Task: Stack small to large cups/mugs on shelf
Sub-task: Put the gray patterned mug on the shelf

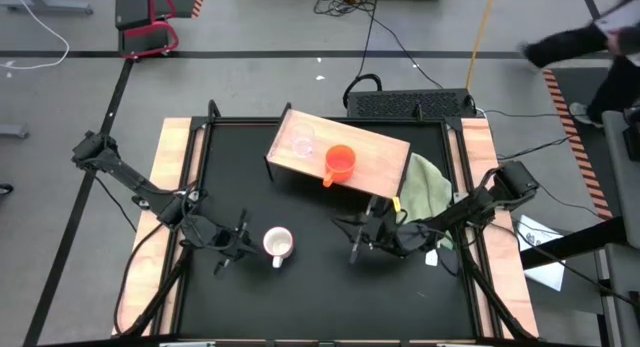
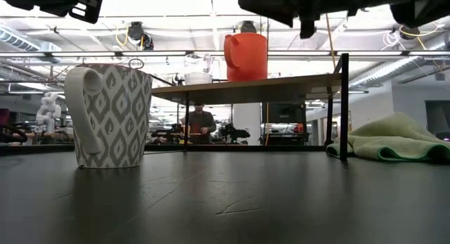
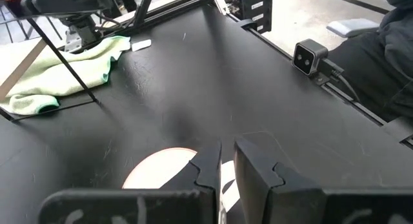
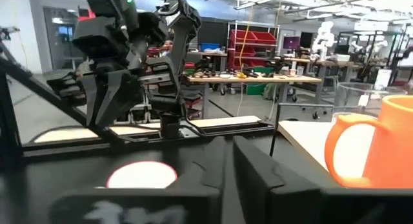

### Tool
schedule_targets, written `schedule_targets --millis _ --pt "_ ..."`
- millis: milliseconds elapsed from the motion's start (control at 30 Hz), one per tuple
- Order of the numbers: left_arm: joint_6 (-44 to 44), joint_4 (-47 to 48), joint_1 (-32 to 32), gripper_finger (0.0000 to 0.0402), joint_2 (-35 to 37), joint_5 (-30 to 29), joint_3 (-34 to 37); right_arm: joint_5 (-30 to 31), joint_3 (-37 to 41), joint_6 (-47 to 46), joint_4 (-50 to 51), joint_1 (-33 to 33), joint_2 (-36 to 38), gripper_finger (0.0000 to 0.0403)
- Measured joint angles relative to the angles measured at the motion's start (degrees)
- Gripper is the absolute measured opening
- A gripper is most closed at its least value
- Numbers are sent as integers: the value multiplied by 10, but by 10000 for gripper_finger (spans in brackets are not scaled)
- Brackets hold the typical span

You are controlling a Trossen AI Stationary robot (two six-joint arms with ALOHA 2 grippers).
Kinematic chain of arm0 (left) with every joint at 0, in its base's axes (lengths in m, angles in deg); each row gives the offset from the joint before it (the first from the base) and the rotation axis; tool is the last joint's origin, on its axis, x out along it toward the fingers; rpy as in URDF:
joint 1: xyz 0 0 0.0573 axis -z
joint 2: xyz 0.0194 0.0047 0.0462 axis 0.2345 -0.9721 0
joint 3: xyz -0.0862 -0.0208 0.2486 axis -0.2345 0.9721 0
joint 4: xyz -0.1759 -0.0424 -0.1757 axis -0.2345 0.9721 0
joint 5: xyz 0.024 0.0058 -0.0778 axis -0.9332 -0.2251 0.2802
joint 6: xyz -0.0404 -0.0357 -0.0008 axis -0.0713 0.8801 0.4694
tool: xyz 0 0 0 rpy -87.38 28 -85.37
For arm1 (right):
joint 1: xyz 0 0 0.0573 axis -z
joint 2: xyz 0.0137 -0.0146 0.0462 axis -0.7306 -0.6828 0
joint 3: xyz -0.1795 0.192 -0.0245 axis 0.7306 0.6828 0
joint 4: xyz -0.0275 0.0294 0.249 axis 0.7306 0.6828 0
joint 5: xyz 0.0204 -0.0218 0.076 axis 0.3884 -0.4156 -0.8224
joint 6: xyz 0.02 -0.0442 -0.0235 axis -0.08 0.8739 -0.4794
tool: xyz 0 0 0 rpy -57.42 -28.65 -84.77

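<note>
The shelf (image 1: 375, 152), a light board on thin black legs, stands at the table's far middle. The clear cup (image 1: 302, 142) and the orange-red mug (image 1: 340, 164) stand upright on it, apart; the mug is at its near edge. The white patterned mug (image 2: 112, 116) stands upright on the black table (image 1: 310, 287), its handle (image 2: 83, 110) toward the near side. My left gripper (image 3: 227, 162), shut to a narrow slit, hovers above and just left of that mug (image 1: 277, 244). My right gripper (image 4: 229, 166) is shut in the air near the shelf's near right corner (image 1: 352, 237), holding nothing.
A green cloth (image 1: 425, 187) lies crumpled on the table right of the shelf. A small white tag (image 1: 432, 257) lies near the right arm. A camera (image 3: 310, 56) sits at the table's edge. A person (image 1: 590, 37) is on the floor at the far right.
</note>
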State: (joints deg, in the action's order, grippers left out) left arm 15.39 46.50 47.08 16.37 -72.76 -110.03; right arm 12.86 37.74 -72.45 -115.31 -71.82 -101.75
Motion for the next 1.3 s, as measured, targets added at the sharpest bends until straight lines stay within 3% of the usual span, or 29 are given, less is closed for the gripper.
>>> schedule_targets --millis 67,667,1133,1300 --pt "0 0 0 44 0 0 0 0 0 11 2 -4 1 7" --pt "-2 -3 0 44 0 0 0 -19 16 -4 10 -2 11 0" --pt "-4 -3 0 44 0 0 0 -22 16 -44 337 -104 270 0" --pt "-7 -3 0 44 0 -6 0 -4 16 -46 409 -143 330 0"
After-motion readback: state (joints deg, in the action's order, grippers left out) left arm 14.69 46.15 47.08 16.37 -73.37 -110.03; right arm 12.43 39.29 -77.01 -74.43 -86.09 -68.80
